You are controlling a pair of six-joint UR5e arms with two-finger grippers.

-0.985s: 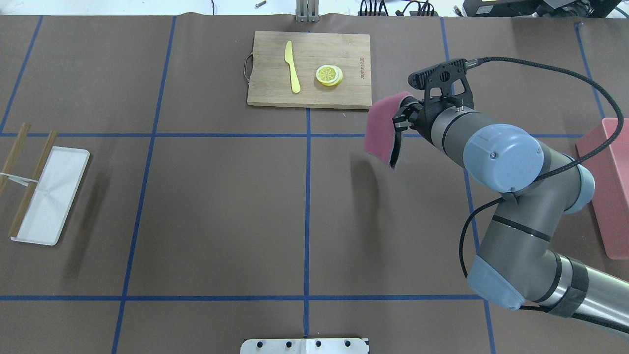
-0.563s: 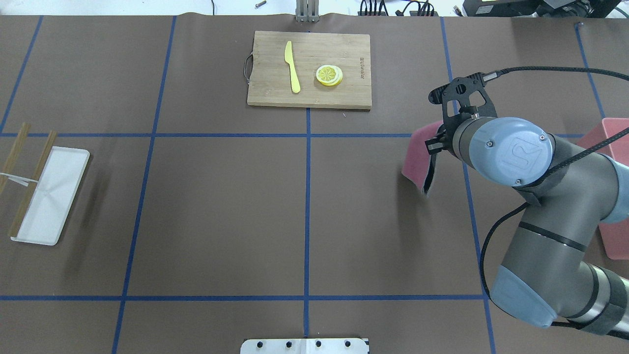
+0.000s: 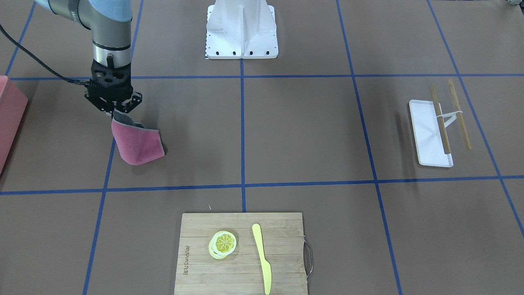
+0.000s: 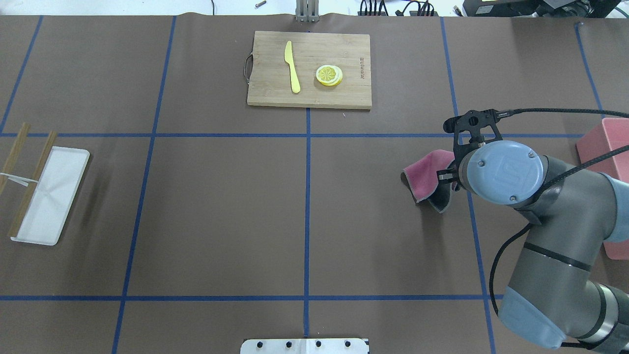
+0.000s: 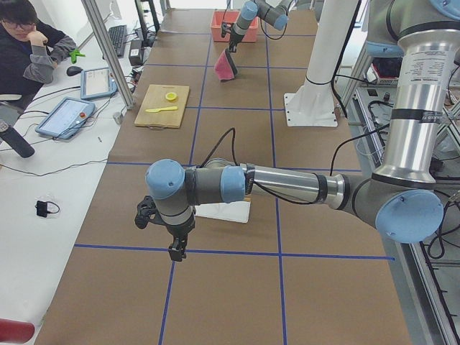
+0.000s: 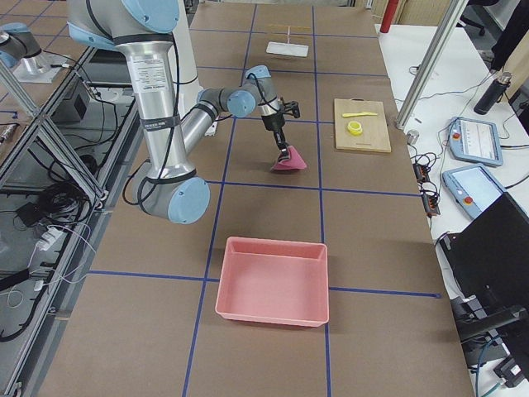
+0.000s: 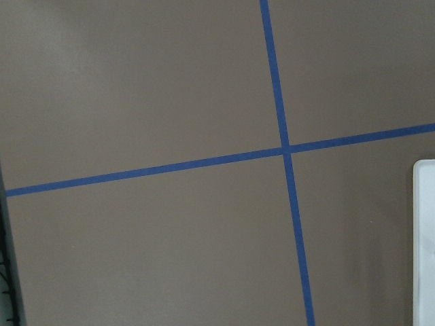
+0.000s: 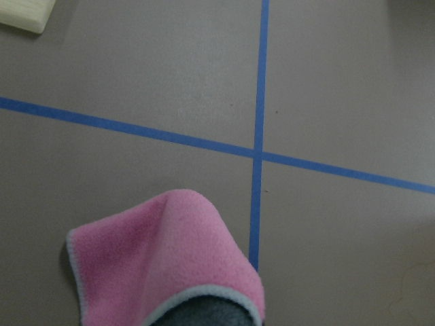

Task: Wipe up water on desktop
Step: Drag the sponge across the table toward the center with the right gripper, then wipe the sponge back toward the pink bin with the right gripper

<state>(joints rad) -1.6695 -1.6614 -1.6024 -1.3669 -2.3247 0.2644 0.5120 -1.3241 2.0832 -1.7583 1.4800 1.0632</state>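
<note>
Pink cloth [image 3: 139, 145] is hanging from the right gripper [image 3: 116, 107], which is pinching its top edge tightly and pointing down at the surface [image 4: 221, 206]. Compared with a second ago, the arm has been pulling back from the spot beside the cutting board [image 4: 275, 54] toward the robot and sinking lower. The cloth, which was dangling free then, is now bunching, with its lower fold seemingly resting on the brown surface just beside a blue tape line [image 4: 461, 123].

That probably means the wiping stroke is starting, or about to start. No water is showing clearly in any view, so how much is left to mop up is hard to judge.

Farther out, a pink bin [image 6: 273, 281] is sitting near the right arm, well apart from the cloth. A lemon slice [image 4: 328, 74] and a yellow knife [image 4: 292, 66] are lying on the cutting board at the far edge.

At the other end, the left gripper [image 5: 175, 251] is hovering over a tape crossing next to the white tray [image 4: 54, 206]. Whether it is released or clenched, I cannot tell.
</note>
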